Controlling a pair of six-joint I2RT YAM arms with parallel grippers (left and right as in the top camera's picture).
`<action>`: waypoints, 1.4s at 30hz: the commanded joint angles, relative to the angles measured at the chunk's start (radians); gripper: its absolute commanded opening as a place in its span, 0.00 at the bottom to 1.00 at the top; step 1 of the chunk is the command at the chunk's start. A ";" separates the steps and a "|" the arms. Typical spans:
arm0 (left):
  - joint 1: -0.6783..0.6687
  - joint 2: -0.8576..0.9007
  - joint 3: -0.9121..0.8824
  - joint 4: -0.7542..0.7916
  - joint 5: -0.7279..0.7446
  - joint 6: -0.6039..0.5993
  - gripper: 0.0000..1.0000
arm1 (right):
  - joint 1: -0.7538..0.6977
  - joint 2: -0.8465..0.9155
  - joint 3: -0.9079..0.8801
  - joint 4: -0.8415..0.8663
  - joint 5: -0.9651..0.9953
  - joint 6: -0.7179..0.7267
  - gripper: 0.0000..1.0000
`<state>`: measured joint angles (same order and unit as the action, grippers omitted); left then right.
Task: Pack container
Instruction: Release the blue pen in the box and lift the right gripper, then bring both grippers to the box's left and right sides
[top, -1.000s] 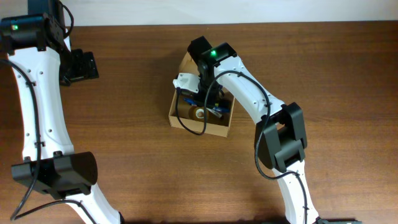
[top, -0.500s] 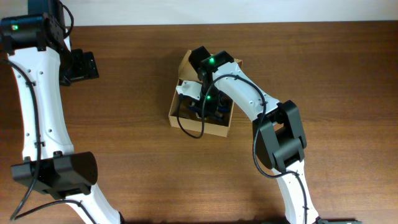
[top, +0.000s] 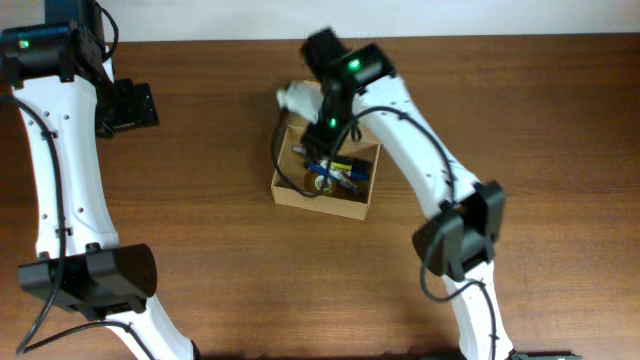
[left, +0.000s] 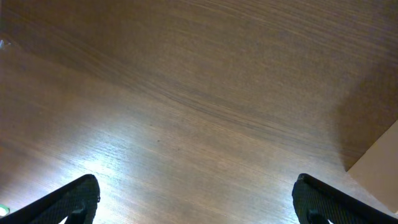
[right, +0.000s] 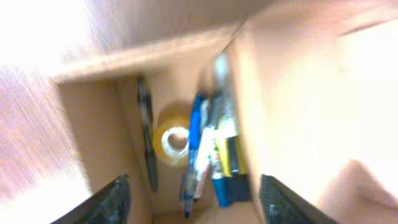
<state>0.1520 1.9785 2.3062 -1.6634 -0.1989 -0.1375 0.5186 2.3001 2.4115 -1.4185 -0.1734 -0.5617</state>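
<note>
Our right gripper (right: 199, 200) hangs over the box (top: 320, 203), fingers spread and empty; inside the box we see pens (right: 214, 163) and a tape roll (right: 173, 140).

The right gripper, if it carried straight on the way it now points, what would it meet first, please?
Probably the pens lying inside the open container, next to the tape roll: the right gripper points down into it. Blur leaves depth uncertain.

Tan-brown container (top: 318, 204), blue pens (right: 198, 155), yellow tape roll (right: 173, 138), dk-brown wood-grain table (top: 200, 150), white/blk arms (top: 50, 150)
</note>
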 joint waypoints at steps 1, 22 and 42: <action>0.003 -0.009 -0.006 -0.002 -0.007 0.008 1.00 | 0.004 -0.121 0.137 -0.017 0.013 0.142 0.56; 0.003 -0.009 -0.006 0.184 0.154 0.008 1.00 | -0.321 -0.278 0.319 -0.134 0.103 0.729 0.04; -0.058 0.227 -0.019 0.371 0.765 0.039 0.01 | -0.541 -0.096 0.037 -0.129 -0.164 0.762 0.04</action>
<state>0.0929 2.0850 2.3009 -1.2808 0.3882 -0.1261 -0.0139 2.1532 2.5156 -1.5723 -0.2169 0.1886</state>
